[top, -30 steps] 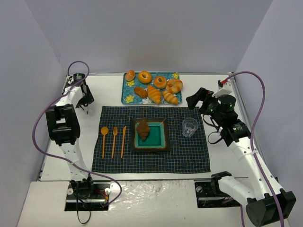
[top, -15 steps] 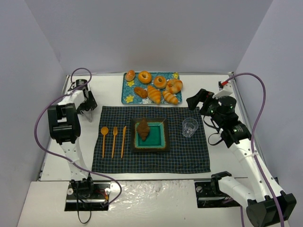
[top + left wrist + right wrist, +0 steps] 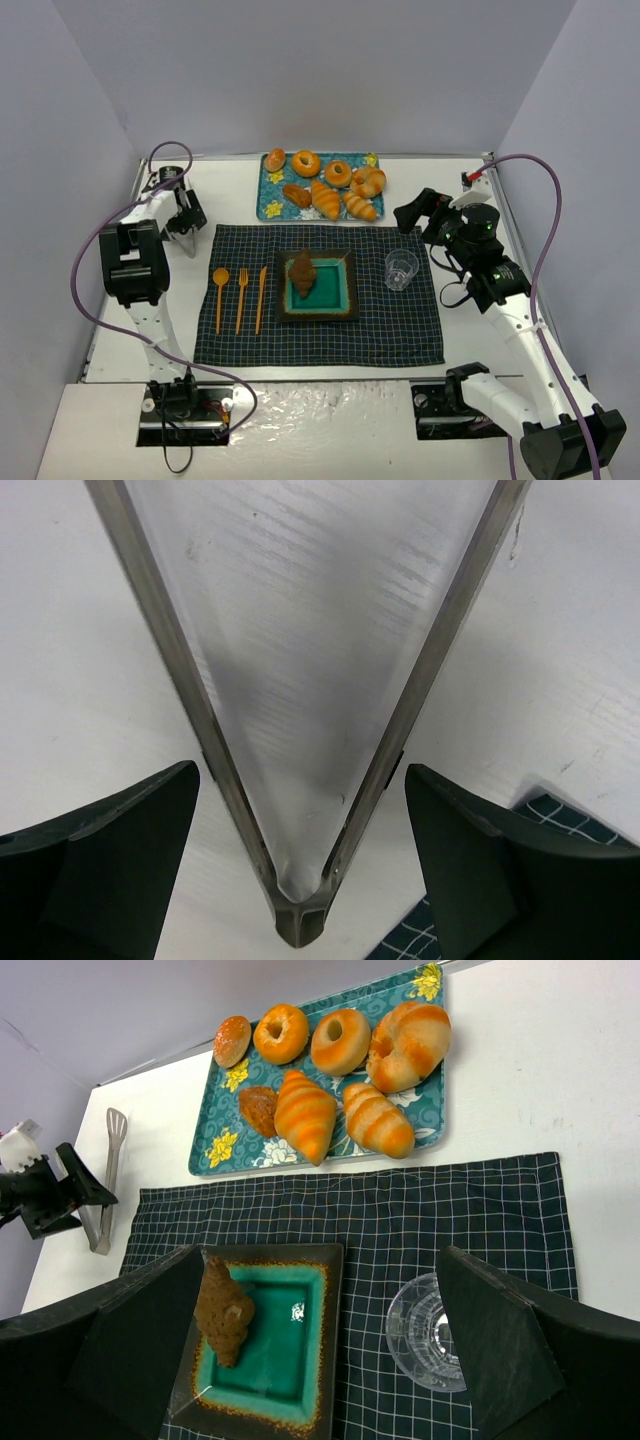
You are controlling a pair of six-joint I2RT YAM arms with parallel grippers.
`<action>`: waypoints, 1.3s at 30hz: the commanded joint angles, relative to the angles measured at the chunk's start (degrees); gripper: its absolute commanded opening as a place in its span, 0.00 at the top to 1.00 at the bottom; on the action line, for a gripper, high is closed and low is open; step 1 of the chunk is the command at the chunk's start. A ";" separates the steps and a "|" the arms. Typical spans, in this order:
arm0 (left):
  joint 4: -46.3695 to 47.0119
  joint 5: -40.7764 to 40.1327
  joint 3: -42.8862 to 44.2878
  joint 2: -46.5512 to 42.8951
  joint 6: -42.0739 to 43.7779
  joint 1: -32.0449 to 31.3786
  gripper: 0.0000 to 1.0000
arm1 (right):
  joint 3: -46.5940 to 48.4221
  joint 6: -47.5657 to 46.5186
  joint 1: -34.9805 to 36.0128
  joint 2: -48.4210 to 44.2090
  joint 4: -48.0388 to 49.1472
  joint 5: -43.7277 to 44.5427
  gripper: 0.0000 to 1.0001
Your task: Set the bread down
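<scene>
The bread (image 3: 302, 272), a dark brown ridged croissant, lies on the left side of the square teal plate (image 3: 340, 292); both also show in the right wrist view, the bread (image 3: 224, 1308) on the plate (image 3: 285, 1360). My right gripper (image 3: 410, 212) is open and empty, held high over the placemat's far right, apart from the bread (image 3: 320, 1252). My left gripper (image 3: 186, 230) is open at the far left, low over metal tongs (image 3: 300, 925) lying on the white table. The tongs' hinge end sits between the fingers (image 3: 300, 780) without touching them.
A blue floral tray (image 3: 265, 198) at the back holds golden croissants, ring buns and a small reddish-brown roll. A clear glass (image 3: 401, 268) stands right of the plate on the dark checked placemat (image 3: 400, 335). A wooden spoon, fork and knife (image 3: 240, 298) lie left of the plate.
My left gripper has moved a little nearer and right, down over the tongs. The right arm, the bread and the plate have stayed put.
</scene>
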 commanded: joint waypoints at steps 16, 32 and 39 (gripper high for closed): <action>-10.82 2.04 13.71 -36.79 3.45 -29.70 0.14 | 6.42 -3.20 0.44 -2.77 1.22 1.46 0.00; -3.55 6.97 1.97 -48.25 0.50 -41.09 0.12 | 14.04 -3.88 0.57 -2.34 -3.06 0.24 0.00; -3.64 8.89 2.89 -48.67 1.25 -41.09 0.12 | 14.65 -4.27 0.59 -2.01 -3.24 -0.70 0.00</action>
